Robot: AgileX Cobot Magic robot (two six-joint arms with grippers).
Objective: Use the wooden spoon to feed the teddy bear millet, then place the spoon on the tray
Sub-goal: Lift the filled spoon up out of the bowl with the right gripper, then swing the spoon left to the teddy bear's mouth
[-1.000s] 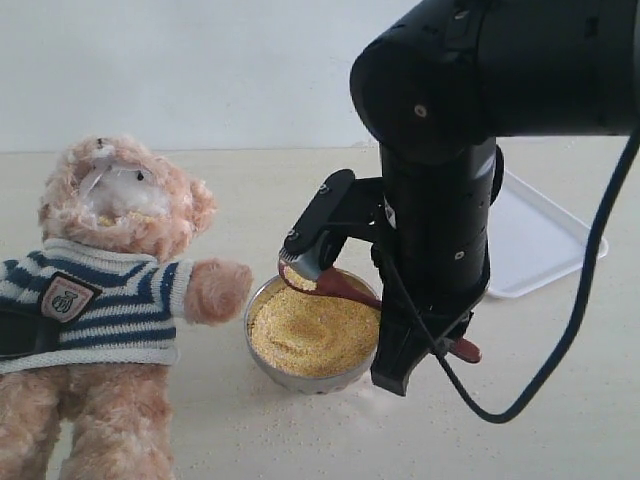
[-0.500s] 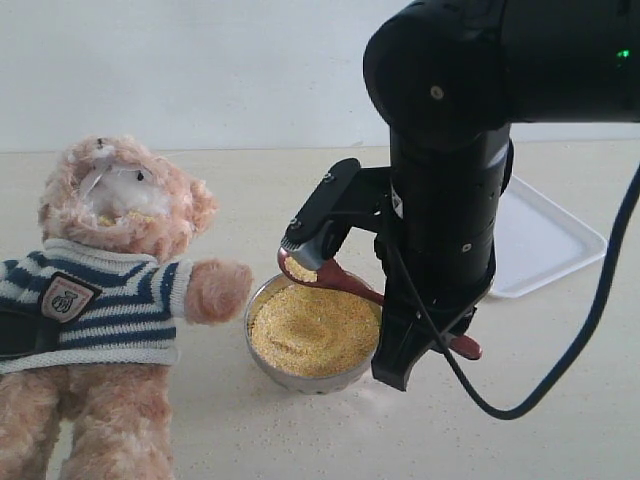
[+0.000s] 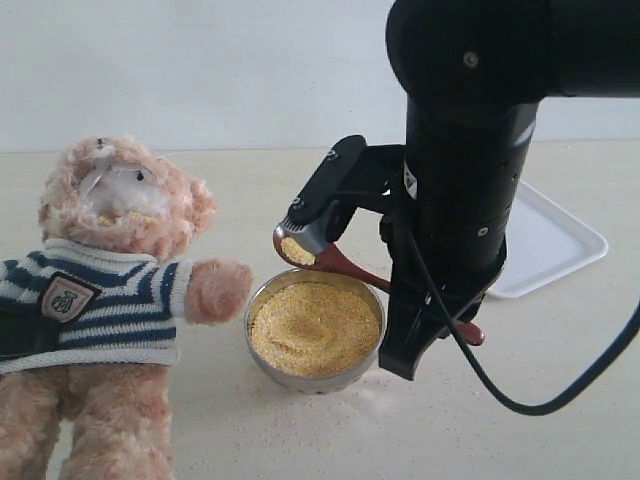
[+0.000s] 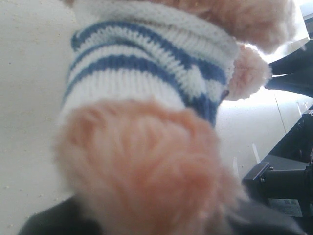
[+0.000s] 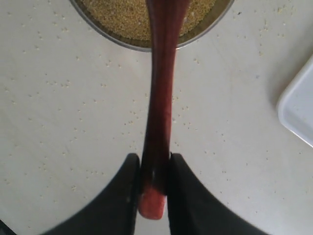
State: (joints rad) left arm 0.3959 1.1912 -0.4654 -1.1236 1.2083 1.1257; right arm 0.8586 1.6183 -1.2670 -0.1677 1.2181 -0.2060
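Observation:
The teddy bear sits at the left in its striped sweater. Its fur fills the left wrist view, and my left gripper is shut on its side at the frame edge, fingers mostly hidden. My right gripper is shut on the end of the wooden spoon's handle. The wooden spoon hangs tilted above the steel bowl, its scoop carrying a little millet and pointing towards the bear. Millet fills the bowl. The tray lies behind the right arm.
Stray grains are scattered over the tabletop around the bowl. The tray's corner shows beside the right gripper. The big black right arm stands over the bowl's right side. A pale wall closes the back.
The right arm has risen, lifting the spoon's scoop with millet higher above the bowl. The bear and the left gripper have not moved.

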